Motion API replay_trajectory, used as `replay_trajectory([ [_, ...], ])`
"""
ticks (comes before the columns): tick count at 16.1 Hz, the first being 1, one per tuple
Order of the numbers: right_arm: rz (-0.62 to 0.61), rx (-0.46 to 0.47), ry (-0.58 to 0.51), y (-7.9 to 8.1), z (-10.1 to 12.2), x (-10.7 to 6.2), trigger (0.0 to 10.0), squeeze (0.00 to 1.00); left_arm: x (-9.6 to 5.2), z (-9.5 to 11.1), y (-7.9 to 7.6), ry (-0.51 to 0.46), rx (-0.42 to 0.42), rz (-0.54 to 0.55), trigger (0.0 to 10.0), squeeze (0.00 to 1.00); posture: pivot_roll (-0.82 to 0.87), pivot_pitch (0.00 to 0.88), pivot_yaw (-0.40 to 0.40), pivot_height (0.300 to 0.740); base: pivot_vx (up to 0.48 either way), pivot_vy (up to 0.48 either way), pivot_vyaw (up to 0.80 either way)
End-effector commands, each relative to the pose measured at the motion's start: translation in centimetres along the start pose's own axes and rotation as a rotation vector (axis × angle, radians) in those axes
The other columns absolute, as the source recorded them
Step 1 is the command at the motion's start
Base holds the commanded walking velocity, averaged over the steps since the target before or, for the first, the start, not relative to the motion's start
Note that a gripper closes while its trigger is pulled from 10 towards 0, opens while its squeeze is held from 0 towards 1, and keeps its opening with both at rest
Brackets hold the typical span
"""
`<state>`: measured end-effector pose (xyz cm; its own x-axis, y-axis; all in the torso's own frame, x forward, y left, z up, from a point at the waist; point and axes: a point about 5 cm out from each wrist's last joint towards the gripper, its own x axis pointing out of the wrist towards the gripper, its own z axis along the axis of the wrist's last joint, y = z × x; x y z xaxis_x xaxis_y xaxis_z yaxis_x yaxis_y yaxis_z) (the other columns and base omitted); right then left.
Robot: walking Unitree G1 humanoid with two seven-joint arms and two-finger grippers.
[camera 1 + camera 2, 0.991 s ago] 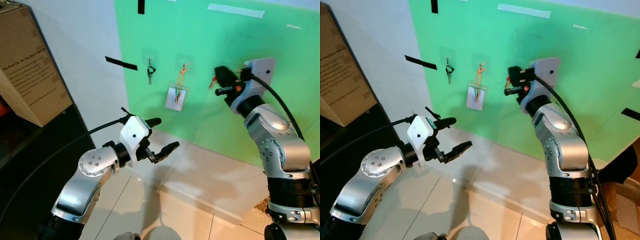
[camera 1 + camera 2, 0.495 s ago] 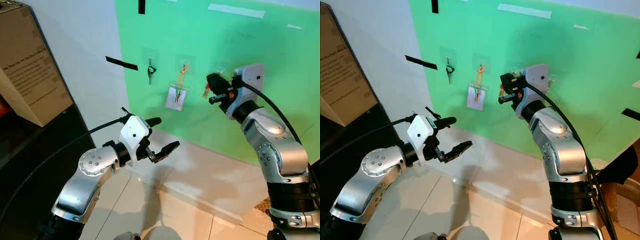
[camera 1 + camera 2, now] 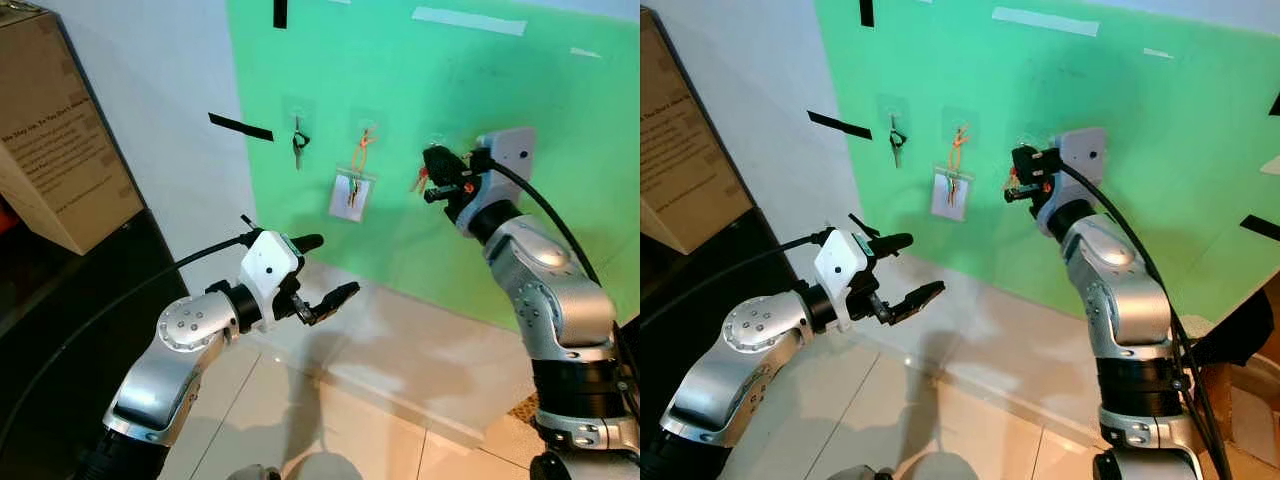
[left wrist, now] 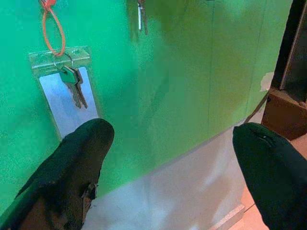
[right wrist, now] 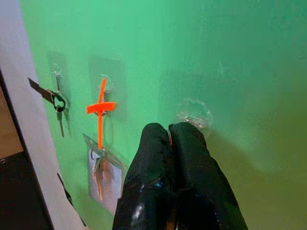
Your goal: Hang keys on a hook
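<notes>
Against the white wall [image 3: 170,130], a large green board [image 3: 500,110] is seen, and everything else is placed relative to it. Left of the board, a cardboard box [image 3: 55,140] with printed text is seen standing on a dark table [image 3: 70,300]. Below the board, a pale baseboard band and a tiled floor [image 3: 330,420] are visible.

In front of the board's lower left, the left arm is held out with its left pincer [image 3: 322,272] spread wide and empty; in the left wrist view the two black fingers [image 4: 72,167] are seen far apart, facing the board.

At the board's middle, the right arm is raised, and the right pincer [image 3: 432,172] is held close to a clear adhesive hook [image 5: 193,114]. In the right wrist view its fingertips [image 5: 158,143] are pressed together just below that hook. A small set of keys with an orange-red tag [image 3: 419,180] is seen hanging at the pincer's tips, pinched there, close to the hook; whether it is on the hook cannot be told.

Left of that hook, a clear badge holder with keys [image 3: 350,193] is hung from a second hook by an orange loop [image 3: 361,152]. Further left, a dark key bunch [image 3: 297,145] is hung on a third hook. Strips of black tape [image 3: 240,127] and pale tape [image 3: 470,20] are stuck on and beside the board.
</notes>
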<state>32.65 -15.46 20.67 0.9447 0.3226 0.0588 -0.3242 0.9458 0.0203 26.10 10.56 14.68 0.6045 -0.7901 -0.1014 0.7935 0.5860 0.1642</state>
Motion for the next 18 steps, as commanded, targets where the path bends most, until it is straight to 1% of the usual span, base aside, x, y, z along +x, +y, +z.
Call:
replay_trajectory([
  [1,-0.006,0.002,-0.022,-0.1,0.5,0.2,10.0,0.00,0.2,0.3,0.1,-0.002,0.018,-0.004,10.0,0.00,-0.11,0.000,0.001,0.740,0.000,0.000,0.00],
  [4,0.004,0.004,-0.021,0.2,0.4,0.5,10.0,0.00,0.2,0.3,0.1,-0.001,0.018,-0.003,10.0,0.00,-0.11,0.000,-0.001,0.740,0.000,0.000,0.00],
  [10,-0.095,0.003,-0.021,-1.1,0.3,0.7,10.0,0.00,0.1,0.2,0.1,0.003,0.020,-0.006,10.0,0.00,-0.11,0.000,-0.002,0.740,0.000,0.000,0.00],
  [13,-0.107,0.008,-0.031,-1.4,0.5,0.6,10.0,0.00,0.1,0.2,0.1,0.003,0.023,-0.009,10.0,0.00,-0.11,0.000,0.001,0.740,0.000,0.000,0.00],
  [16,-0.078,0.005,-0.006,-1.2,0.1,0.0,10.0,0.00,0.1,0.2,0.1,0.003,0.025,-0.012,10.0,0.00,-0.11,0.000,-0.001,0.740,0.000,0.000,0.00],
  [18,-0.062,0.001,0.049,-1.1,-1.1,-0.6,10.0,0.00,0.1,0.2,0.0,0.003,0.025,-0.013,10.0,0.00,-0.11,0.000,0.001,0.740,0.000,0.000,0.00],
])
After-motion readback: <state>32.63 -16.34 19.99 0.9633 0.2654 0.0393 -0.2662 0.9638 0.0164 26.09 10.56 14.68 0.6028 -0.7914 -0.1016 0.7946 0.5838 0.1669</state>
